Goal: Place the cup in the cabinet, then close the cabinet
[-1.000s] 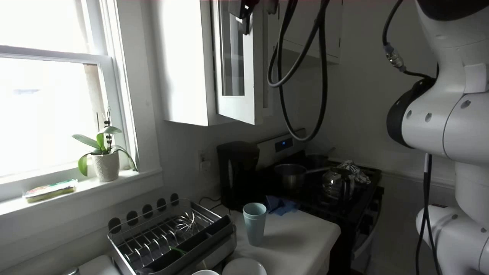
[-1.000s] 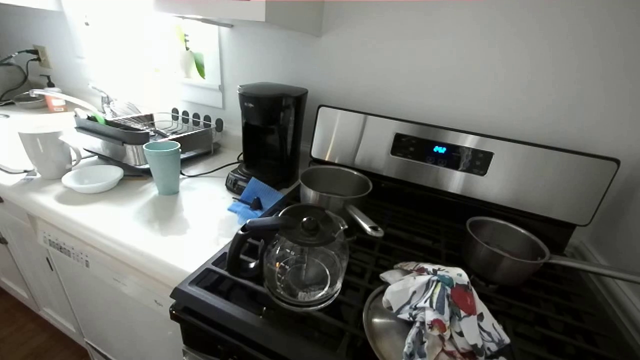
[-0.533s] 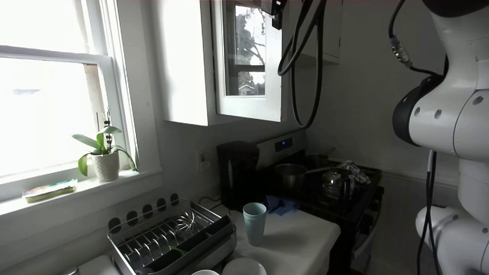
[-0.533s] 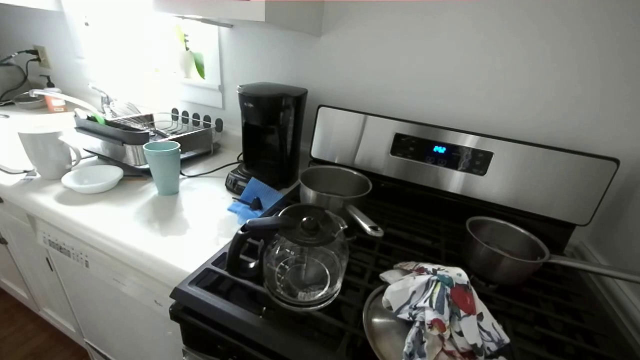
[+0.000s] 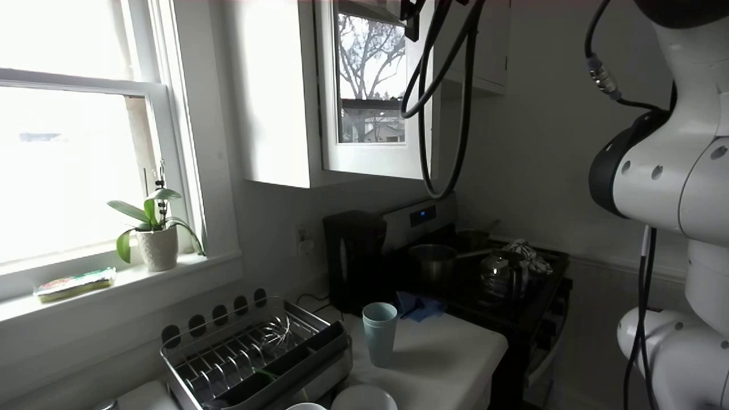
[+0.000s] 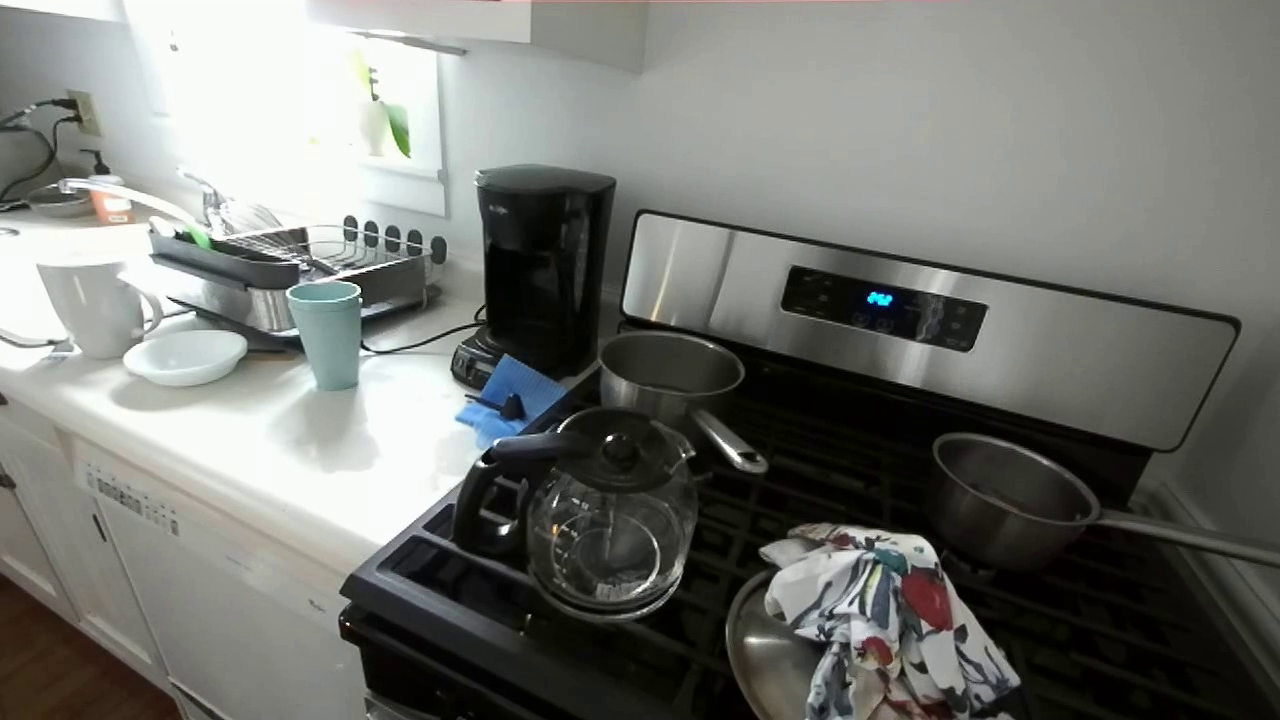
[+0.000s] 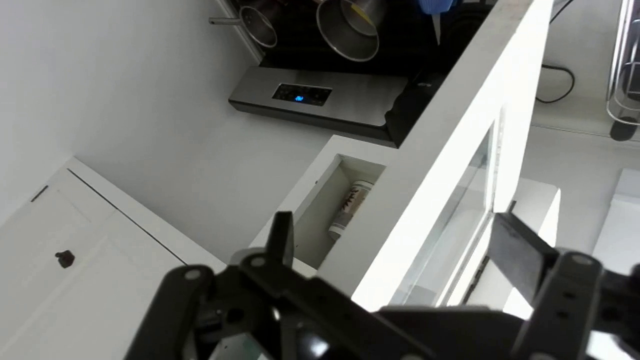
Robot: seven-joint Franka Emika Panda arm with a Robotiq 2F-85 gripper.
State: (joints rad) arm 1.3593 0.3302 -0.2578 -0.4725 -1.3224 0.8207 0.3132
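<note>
Wrist view: noted gripper [image 7: 393, 218] spread wide in front of part-open glass door [image 7: 433, 200] of cabinet [image 7: 309, 182]. Both exterior views: recorded teal cup [image 6: 327, 340] upright on counter [image 6: 250, 430] beside dish rack [image 6: 262, 302]. Cannot locate task cup with certainty.

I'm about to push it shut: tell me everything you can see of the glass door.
The door is white and painted-looking, with one visible glass pane that seems to reflect the outdoors. It hangs upright on the cabinet, hinged on the side nearer the window, and stands ajar: the wrist view shows the cabinet's inside past its free edge. There the open end effector shows on either side of that edge; I can't tell whether it touches. The door's top is out of view.
</note>
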